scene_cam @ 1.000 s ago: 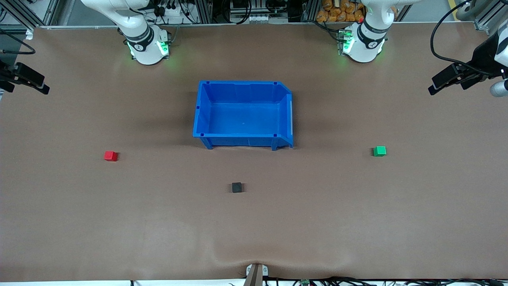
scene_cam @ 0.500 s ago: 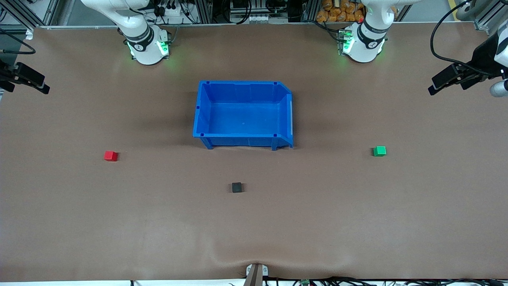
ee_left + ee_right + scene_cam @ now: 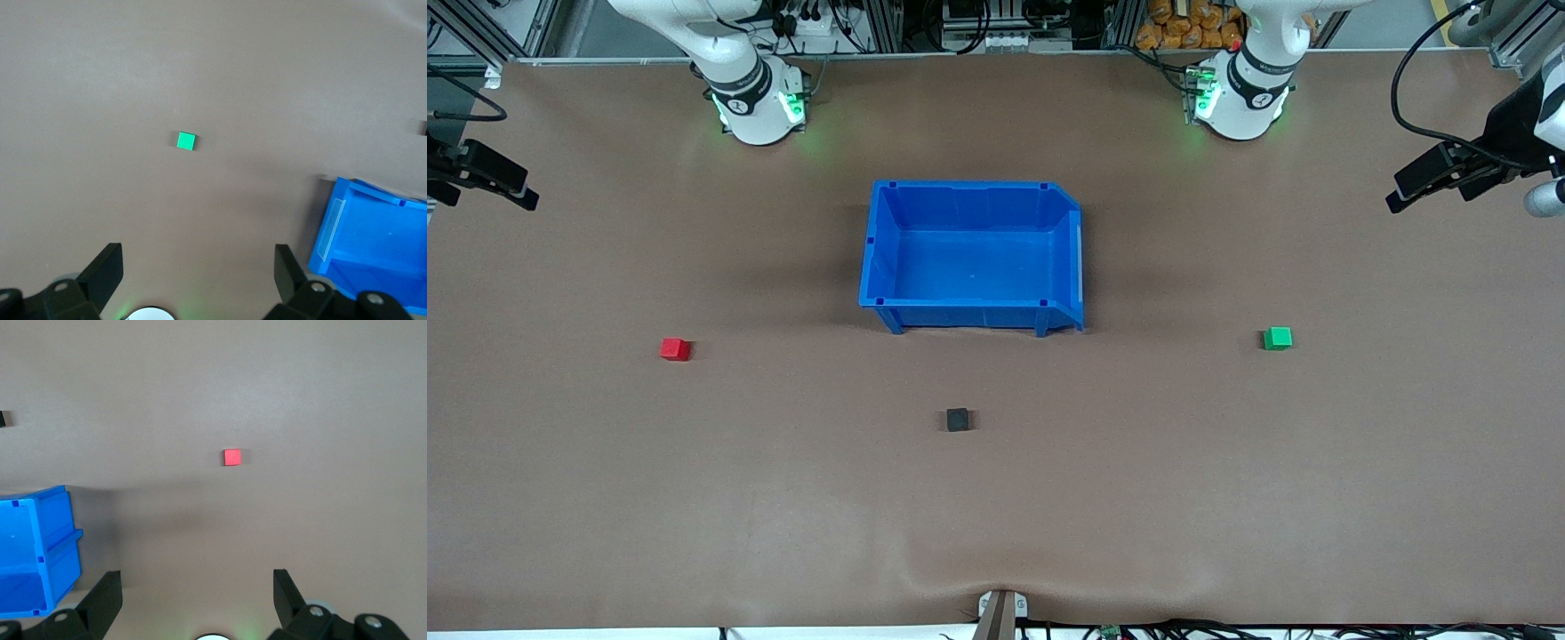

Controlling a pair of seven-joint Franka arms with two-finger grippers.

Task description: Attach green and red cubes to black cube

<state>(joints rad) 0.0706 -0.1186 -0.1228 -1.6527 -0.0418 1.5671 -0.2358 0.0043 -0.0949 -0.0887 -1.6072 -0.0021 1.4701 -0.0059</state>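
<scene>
Three small cubes lay well apart on the surface (image 3: 1227, 498), red cube (image 3: 675, 348) toward the right arm's edge, green cube (image 3: 1278, 338) toward the left arm's, black cube (image 3: 958, 419) between them nearer the camera-side edge; each looked light and rigid, best pinched across two flat faces, while left end effector (image 3: 197, 267) and right end effector (image 3: 197, 587) hung released high above.

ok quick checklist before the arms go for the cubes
1. Green cube free on the table, toward the left arm's end: ok.
2. Red cube free, toward the right arm's end: ok.
3. Black cube alone, nearer the front camera than the blue bin, nothing attached: ok.
4. Left hand open, empty, high over the green cube: ok.
5. Right hand open, empty, high over the red cube: ok.
6. Which cube faces attach: cannot tell.
</scene>
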